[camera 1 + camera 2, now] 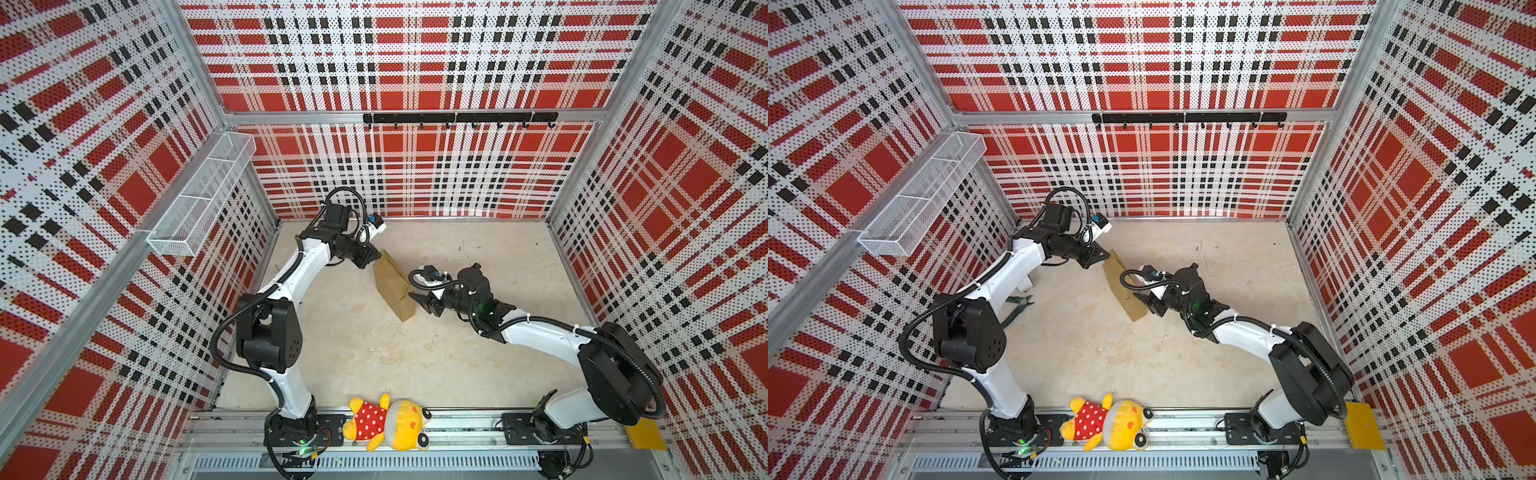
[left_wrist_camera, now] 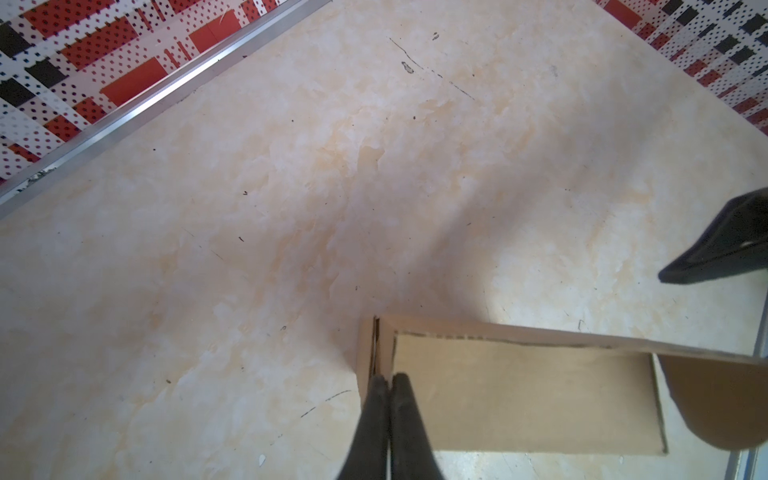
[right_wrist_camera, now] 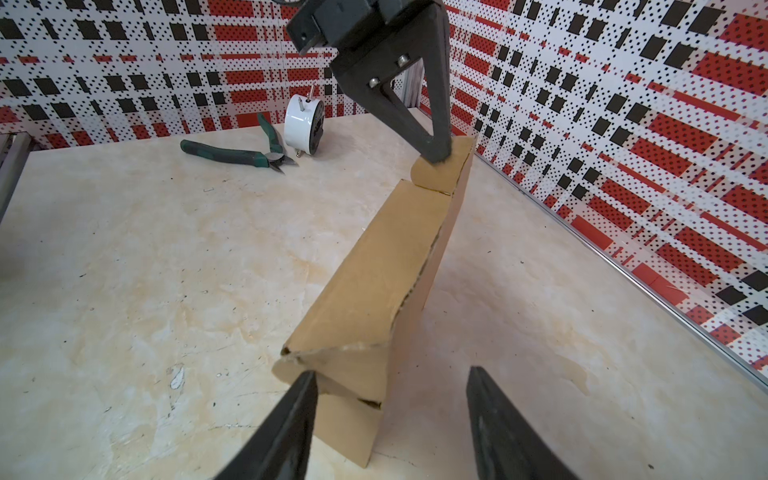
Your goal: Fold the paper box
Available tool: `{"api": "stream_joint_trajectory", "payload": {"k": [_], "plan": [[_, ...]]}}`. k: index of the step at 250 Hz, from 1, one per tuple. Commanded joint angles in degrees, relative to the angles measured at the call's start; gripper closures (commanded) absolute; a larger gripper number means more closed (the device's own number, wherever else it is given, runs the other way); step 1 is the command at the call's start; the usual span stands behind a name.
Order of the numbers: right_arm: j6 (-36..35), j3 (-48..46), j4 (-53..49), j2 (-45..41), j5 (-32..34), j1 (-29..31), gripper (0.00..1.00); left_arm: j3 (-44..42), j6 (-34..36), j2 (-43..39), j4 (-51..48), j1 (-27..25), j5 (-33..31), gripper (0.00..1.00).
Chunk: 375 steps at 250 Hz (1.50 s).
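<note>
- The cardboard box [image 1: 392,286] [image 1: 1121,296] stands on edge on the bench [image 1: 374,365], near the middle and a little toward the back wall.
- It is partly folded into a long, narrow shape. In both top views it runs from the back left to the front right.
- The left fingers [image 2: 374,424] [image 3: 436,124] are closed together and pinch a rounded flap at the top corner of the box's far end.
- From the left wrist, the pinched flap stands upright, and the box's pale inner panel [image 2: 519,395] stretches away from it.
- The right fingers [image 3: 291,424] [image 1: 419,299] stand open at the box's near end. That end sits between them.
- One right finger overlaps the near flap in the right wrist view. I cannot tell whether it touches the flap.
- The near end shows loose flaps with ragged edges that are not tucked flat.
- Green-handled pliers [image 3: 232,153] lie just beside a white alarm clock [image 3: 303,122] near the left wall, well apart from the box.
- A yellow plush toy [image 1: 386,422] in a red spotted dress lies on the front rail between the arm bases.
</note>
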Motion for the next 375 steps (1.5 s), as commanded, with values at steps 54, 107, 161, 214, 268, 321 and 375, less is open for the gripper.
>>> {"api": "stream_joint_trajectory", "payload": {"k": [54, 107, 161, 214, 268, 321, 375], "plan": [[-0.1, 2.0, 1.6, 1.0, 0.8, -0.3, 0.41, 2.3, 2.4, 2.3, -2.6, 0.0, -1.5, 0.98], [0.1, 2.8, 1.7, 2.0, 2.0, 0.0, 0.43, 2.1, 3.7, 2.3, -2.8, -0.1, -2.3, 1.0], [-0.4, 3.3, 1.6, 2.5, 2.9, 0.1, 0.43, 2.0, 4.3, 2.4, -3.1, -0.1, -2.3, 1.0], [-0.6, 3.2, 1.1, 2.2, 4.2, 0.0, 0.44, 1.0, 4.2, 2.2, -3.4, -0.3, -2.2, 1.0], [-1.6, 3.2, 0.1, 2.1, 4.3, 0.1, 0.45, 0.6, 4.6, 1.8, -3.6, -0.3, -2.5, 1.0], [-3.5, 3.0, -1.5, 1.4, 3.5, 0.1, 0.44, -0.8, 4.5, 0.9, -3.7, -0.3, -2.3, 1.0], [-4.2, 3.1, -2.1, 0.6, 3.0, 0.1, 0.44, -2.3, 3.8, 0.3, -3.7, -0.7, -1.8, 1.0]]}}
